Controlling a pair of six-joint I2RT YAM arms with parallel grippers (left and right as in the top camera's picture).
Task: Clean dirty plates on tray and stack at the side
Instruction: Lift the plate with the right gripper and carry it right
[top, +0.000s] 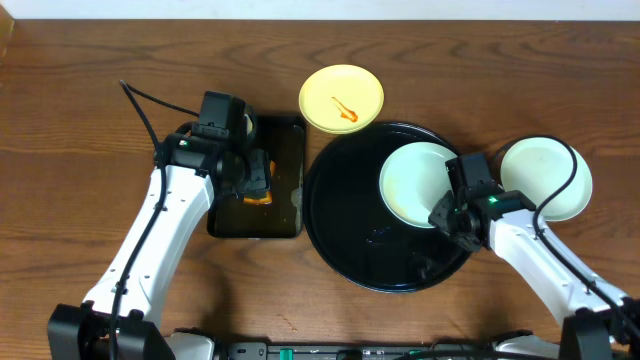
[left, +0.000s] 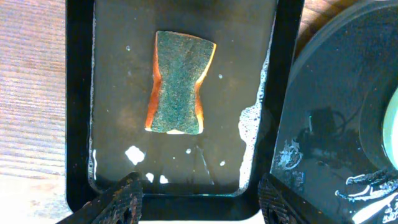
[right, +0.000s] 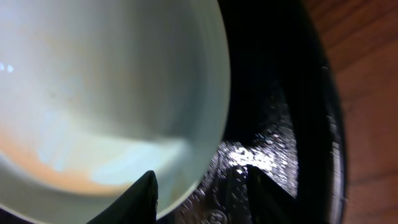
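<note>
A mint-green plate (top: 415, 180) with a faint orange smear lies on the round black tray (top: 370, 255). A pale yellow plate (top: 341, 98) with an orange sauce streak sits on the table just behind the tray. A second mint-green plate (top: 546, 178) sits on the table to the right of the tray. My right gripper (top: 450, 212) is open, and its fingers (right: 205, 196) straddle the rim of the plate (right: 93, 93) on the tray (right: 280, 93). My left gripper (top: 250, 175) is open and empty (left: 199, 202) above the sponge.
A small rectangular black tray (top: 285, 215) left of the round tray holds soapy water and a green-and-orange sponge (left: 179, 91), which lies flat. The round tray's wet rim (left: 336, 124) lies close to its right side.
</note>
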